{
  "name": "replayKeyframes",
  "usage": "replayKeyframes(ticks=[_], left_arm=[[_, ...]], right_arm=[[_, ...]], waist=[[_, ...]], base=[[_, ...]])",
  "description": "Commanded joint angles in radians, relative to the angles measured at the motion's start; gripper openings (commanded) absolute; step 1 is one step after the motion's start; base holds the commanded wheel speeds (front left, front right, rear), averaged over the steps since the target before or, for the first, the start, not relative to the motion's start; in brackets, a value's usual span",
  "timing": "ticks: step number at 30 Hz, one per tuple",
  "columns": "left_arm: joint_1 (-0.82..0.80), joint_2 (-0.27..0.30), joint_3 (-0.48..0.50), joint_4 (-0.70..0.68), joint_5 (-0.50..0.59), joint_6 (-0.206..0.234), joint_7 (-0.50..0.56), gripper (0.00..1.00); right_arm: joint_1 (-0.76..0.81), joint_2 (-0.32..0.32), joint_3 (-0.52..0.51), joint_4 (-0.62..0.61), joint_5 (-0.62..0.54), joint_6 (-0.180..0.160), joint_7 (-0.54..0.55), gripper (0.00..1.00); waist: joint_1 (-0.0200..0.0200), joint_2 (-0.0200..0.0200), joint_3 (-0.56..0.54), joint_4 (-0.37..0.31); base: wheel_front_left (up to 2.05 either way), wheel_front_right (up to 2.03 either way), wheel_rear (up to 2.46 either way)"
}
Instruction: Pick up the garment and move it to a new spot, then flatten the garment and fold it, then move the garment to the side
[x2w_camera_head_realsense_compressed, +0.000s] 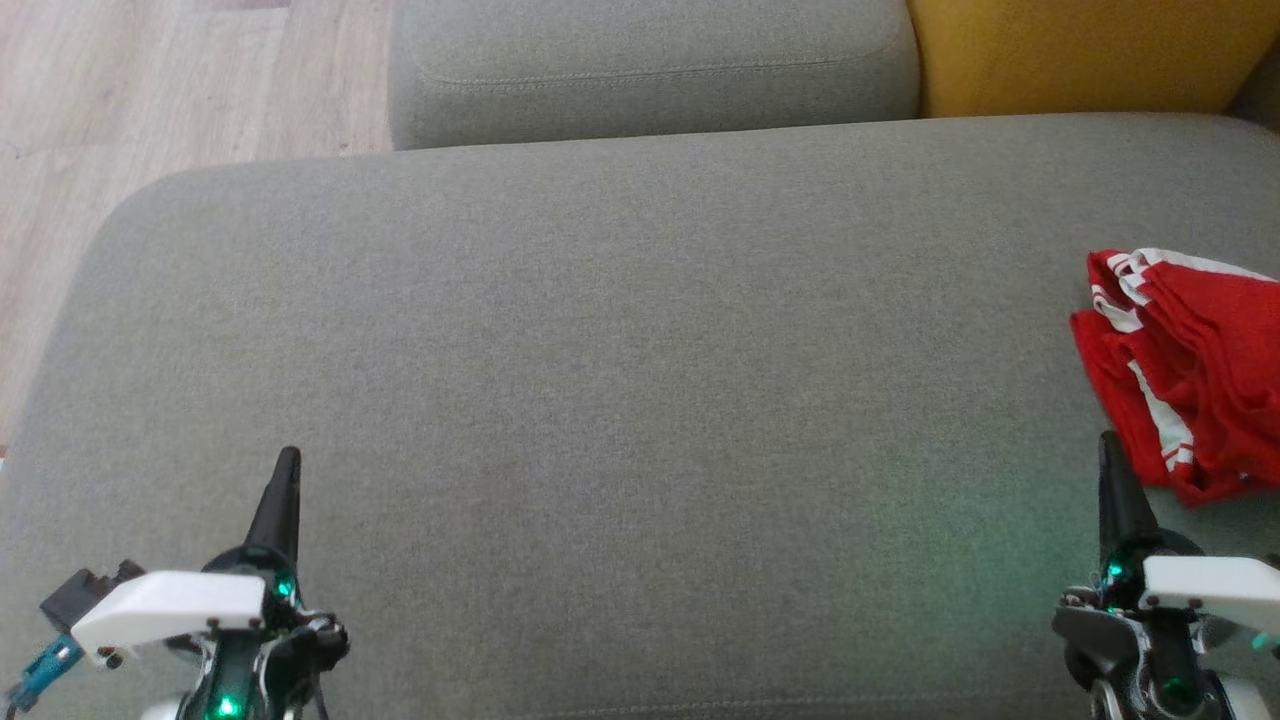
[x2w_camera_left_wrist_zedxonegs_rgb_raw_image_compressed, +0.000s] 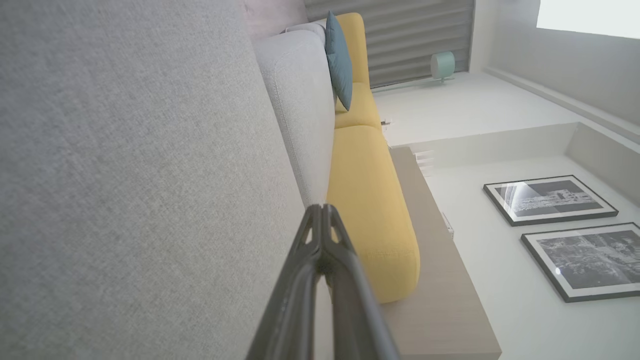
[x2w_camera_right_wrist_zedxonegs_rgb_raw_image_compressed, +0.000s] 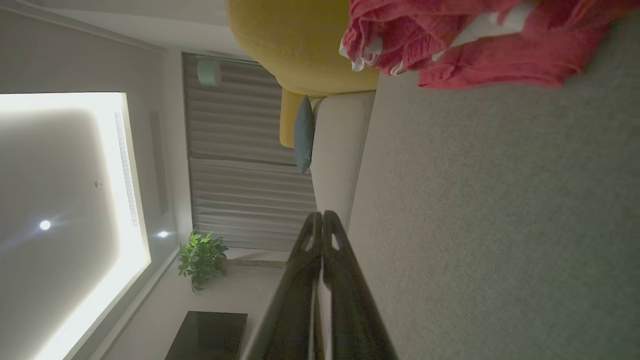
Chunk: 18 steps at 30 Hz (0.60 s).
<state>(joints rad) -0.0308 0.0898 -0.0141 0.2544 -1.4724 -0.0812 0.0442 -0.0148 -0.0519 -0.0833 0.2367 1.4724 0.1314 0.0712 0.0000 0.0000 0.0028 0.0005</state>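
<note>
At the far left of the head view, wooden floor (x2w_camera_head_realsense_compressed: 150, 90) shows beside the wide grey seat (x2w_camera_head_realsense_compressed: 640, 350). The left gripper (x2w_camera_head_realsense_compressed: 288, 462) sits at the lower left over that seat, its 2 dark fingers pressed together into a single point and holding nothing. In the left wrist view the left gripper (x2w_camera_left_wrist_zedxonegs_rgb_raw_image_compressed: 324, 210) shows the same closed tips, with bare grey fabric beside them and a yellow cushion (x2w_camera_left_wrist_zedxonegs_rgb_raw_image_compressed: 370, 200) beyond.

Behind the seat's middle is a grey back cushion (x2w_camera_head_realsense_compressed: 650, 70), and a yellow cushion (x2w_camera_head_realsense_compressed: 1080, 50) lies to its right.

At the lower right, the right gripper (x2w_camera_head_realsense_compressed: 1108, 445) is also closed, fingers together and empty. The garment (x2w_camera_head_realsense_compressed: 1190, 370), red with white stripes, lies bunched on the seat at the right edge, partly cut off by the frame. Its lower left edge runs just beside the right fingertip, ahead of it and to its right, with a thin strip of grey between them. In the right wrist view the right gripper (x2w_camera_right_wrist_zedxonegs_rgb_raw_image_compressed: 321, 216) points along the seat, and the garment (x2w_camera_right_wrist_zedxonegs_rgb_raw_image_compressed: 465, 45) lies crumpled ahead and off to the right, apart from the tips.
</note>
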Motion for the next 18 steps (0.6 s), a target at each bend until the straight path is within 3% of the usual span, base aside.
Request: replayKeyframes(ticks=[1, 13, 18], left_arm=[[-0.059, 0.005, 0.047, -0.026, -0.028, -0.014, 0.010, 0.00], [-0.074, -0.014, 0.092, -0.011, -0.162, -0.049, 0.041, 0.00], [-0.074, -0.016, 0.095, -0.011, -0.163, -0.049, 0.043, 0.00]], right_arm=[[-0.064, -0.023, 0.012, -0.027, 0.030, -0.001, 0.007, 0.00], [-0.089, -0.023, 0.004, 0.005, 0.161, -0.001, 0.014, 0.00], [-0.090, -0.022, 0.002, 0.006, 0.163, -0.001, 0.016, 0.00]], waist=[[0.0000, 0.0000, 0.000, 0.000], [0.0000, 0.0000, 0.000, 0.000], [0.0000, 0.0000, 0.000, 0.000]], base=[[0.00, 0.00, 0.00], [0.00, 0.00, 0.00], [0.00, 0.00, 0.00]])
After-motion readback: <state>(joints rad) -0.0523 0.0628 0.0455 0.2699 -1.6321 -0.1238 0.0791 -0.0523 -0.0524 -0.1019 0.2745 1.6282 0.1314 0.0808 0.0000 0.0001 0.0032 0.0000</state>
